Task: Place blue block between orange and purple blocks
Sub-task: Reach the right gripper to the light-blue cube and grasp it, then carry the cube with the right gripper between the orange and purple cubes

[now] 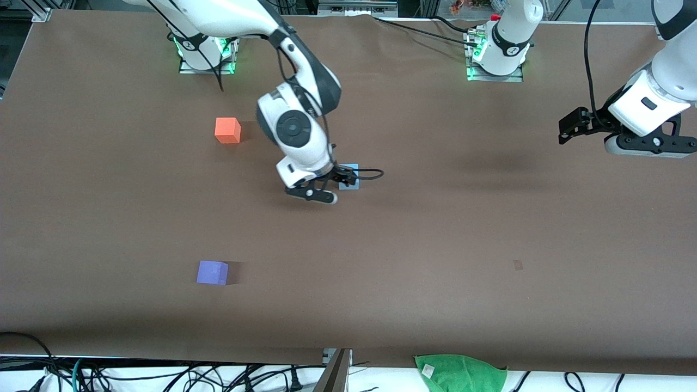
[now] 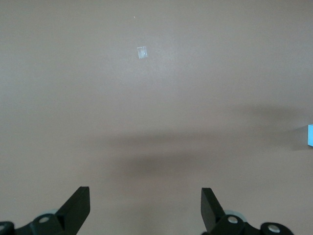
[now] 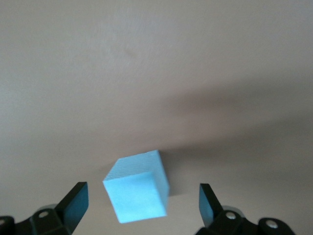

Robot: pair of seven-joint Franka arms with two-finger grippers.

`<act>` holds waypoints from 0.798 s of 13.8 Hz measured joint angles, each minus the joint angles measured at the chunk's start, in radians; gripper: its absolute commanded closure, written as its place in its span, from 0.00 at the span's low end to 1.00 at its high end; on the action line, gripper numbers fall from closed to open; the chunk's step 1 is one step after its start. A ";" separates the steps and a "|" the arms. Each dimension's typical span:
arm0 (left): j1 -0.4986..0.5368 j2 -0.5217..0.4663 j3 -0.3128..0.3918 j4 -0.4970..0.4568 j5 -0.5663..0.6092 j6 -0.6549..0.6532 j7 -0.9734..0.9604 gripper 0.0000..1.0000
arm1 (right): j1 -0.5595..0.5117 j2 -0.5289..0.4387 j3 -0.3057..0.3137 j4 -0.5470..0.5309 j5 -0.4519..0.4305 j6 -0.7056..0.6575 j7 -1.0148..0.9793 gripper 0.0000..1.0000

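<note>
The blue block point(image 1: 353, 184) sits mid-table, partly covered by my right gripper point(image 1: 318, 195). In the right wrist view the blue block point(image 3: 139, 191) lies between the open fingers of the right gripper point(image 3: 142, 203), turned slightly askew, with a gap on each side. The orange block point(image 1: 227, 130) stands toward the right arm's end, farther from the front camera. The purple block point(image 1: 212, 273) is nearer that camera, roughly in line with the orange one. My left gripper point(image 1: 648, 148) waits open over the left arm's end; the left gripper point(image 2: 145, 205) holds nothing, and a sliver of the blue block point(image 2: 310, 135) shows.
A small pale mark point(image 1: 518, 265) lies on the brown table point(image 1: 435, 245) below the left arm; the same mark point(image 2: 142, 52) shows in the left wrist view. A green cloth point(image 1: 460, 373) and cables lie off the table's front edge.
</note>
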 measured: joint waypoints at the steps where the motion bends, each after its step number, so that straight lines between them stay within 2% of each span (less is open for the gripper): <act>1: 0.000 0.002 -0.001 -0.001 0.000 0.007 0.000 0.00 | 0.020 0.017 0.000 0.000 0.000 0.029 0.036 0.00; 6: 0.000 0.003 -0.001 -0.002 0.000 0.009 -0.001 0.00 | 0.071 0.069 -0.004 0.000 -0.014 0.079 0.069 0.00; 10: 0.000 0.003 -0.001 -0.002 0.000 0.009 -0.001 0.00 | 0.106 0.110 -0.005 -0.067 -0.016 0.208 0.071 0.02; 11: 0.000 0.003 -0.001 -0.002 0.000 0.008 -0.001 0.00 | 0.111 0.114 -0.005 -0.080 -0.016 0.221 0.076 0.36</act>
